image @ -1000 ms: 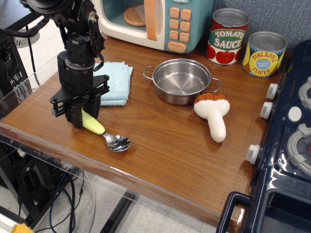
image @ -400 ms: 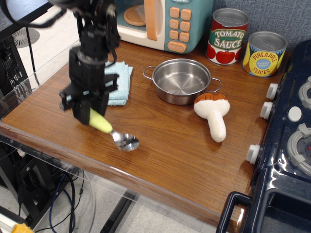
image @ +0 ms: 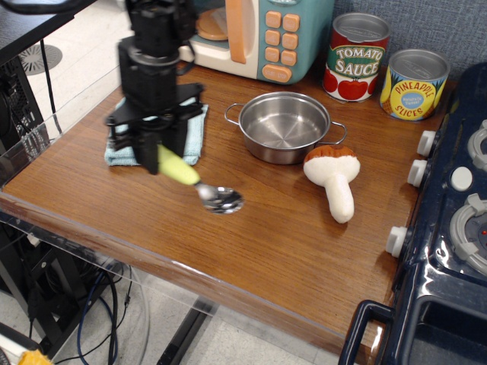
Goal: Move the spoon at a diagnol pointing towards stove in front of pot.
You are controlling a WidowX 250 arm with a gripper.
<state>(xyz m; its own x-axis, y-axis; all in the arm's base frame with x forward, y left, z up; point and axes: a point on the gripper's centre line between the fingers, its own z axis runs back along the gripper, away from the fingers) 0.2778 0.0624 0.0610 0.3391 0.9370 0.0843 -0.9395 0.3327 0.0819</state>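
Note:
My gripper (image: pixel 157 152) is shut on the light yellow-green handle of the spoon (image: pixel 196 182) and holds it just above the table, left of centre. The spoon slants down to the right, its shiny bowl pointing toward the dark navy stove (image: pixel 449 228) at the right edge. The small steel pot (image: pixel 283 126) stands behind and to the right of the spoon's bowl, apart from it. The arm is blurred from motion.
A light blue cloth (image: pixel 190 129) lies behind the gripper. A white mushroom toy (image: pixel 335 179) lies right of the pot. A teal-and-cream microwave (image: pixel 251 30) and two tin cans (image: pixel 356 57) stand at the back. The table's front edge (image: pixel 190 266) is near.
My gripper has lifted the spoon and carried it to the right and slightly back, from the left front of the table toward the area in front of the pot.

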